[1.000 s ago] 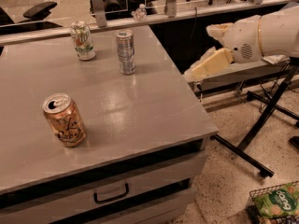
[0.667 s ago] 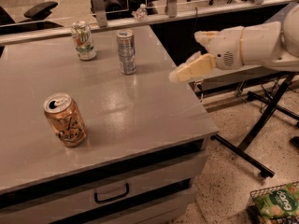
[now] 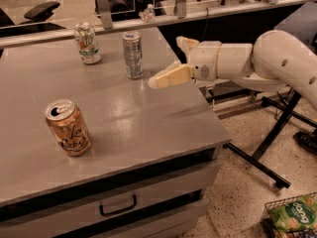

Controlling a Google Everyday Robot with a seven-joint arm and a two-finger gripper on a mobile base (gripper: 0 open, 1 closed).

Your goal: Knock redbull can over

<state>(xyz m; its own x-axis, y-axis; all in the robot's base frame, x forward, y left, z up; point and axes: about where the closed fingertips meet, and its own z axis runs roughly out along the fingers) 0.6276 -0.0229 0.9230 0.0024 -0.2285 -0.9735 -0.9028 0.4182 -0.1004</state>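
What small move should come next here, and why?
Probably sweep the pincer sideways into the redbull can: the can stands upright on the table, and the pincer hovers close beside it, on its right in the view, not touching.

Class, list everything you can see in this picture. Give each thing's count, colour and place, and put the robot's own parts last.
redbull can: one, silver with blue patches, upright at the table's far side.
white can: one, white with green markings, upright, left of the redbull can.
orange-bronze can: one, standing near the table's front left.
table: one, grey, drawers in its front.
bottle: one, clear, on the ledge behind the table.
office chairs: at least two, black, far background.
snack bag: one, green, in the basket.
wire basket: one, dark, on the floor at bottom right.
arm: one, white, reaching in from the right.
gripper: one, tan fingers, open, above the table just right of the redbull can, not touching it.
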